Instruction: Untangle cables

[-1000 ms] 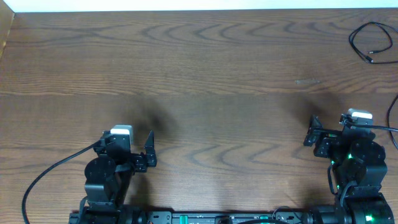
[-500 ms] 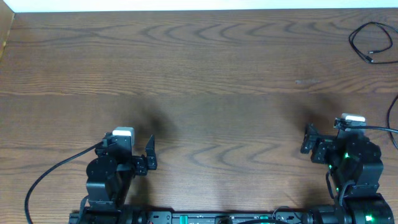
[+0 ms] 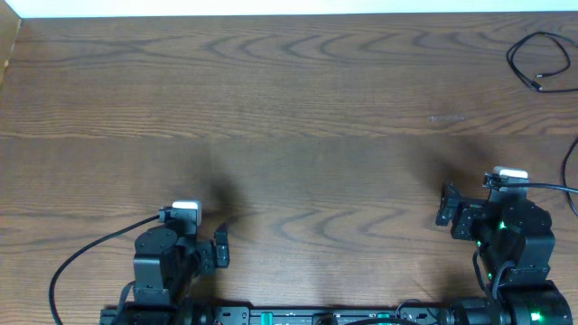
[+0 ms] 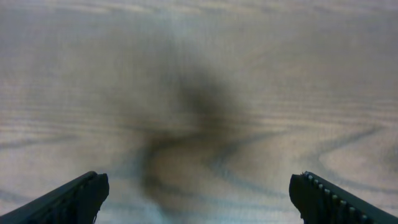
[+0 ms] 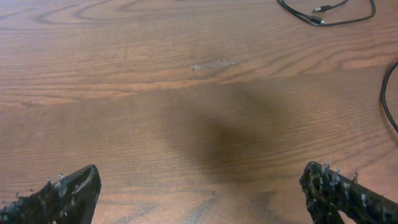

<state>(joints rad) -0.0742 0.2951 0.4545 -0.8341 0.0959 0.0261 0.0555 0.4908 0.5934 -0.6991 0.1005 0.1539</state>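
Note:
A thin black cable [image 3: 540,61] lies in a loose loop at the table's far right corner. The right wrist view shows it at the top [image 5: 329,18], with small plug ends inside the loop. No white cable shows in any view. My left gripper [image 3: 187,240] sits low near the front edge, open, with only bare wood between its fingertips [image 4: 199,196]. My right gripper [image 3: 488,202] is at the front right, also open and empty [image 5: 199,190]. Both stand far from the cable loop.
A black cord [image 3: 571,171] curves along the right edge of the table, also seen in the right wrist view [image 5: 385,93]. Another thick black cord [image 3: 86,257] trails from the left arm. The wooden table [image 3: 289,108] spreads between the arms and the far edge.
The left arm has pulled back toward the front edge of the table. The right arm has shifted slightly back and left. Both grippers stay open.

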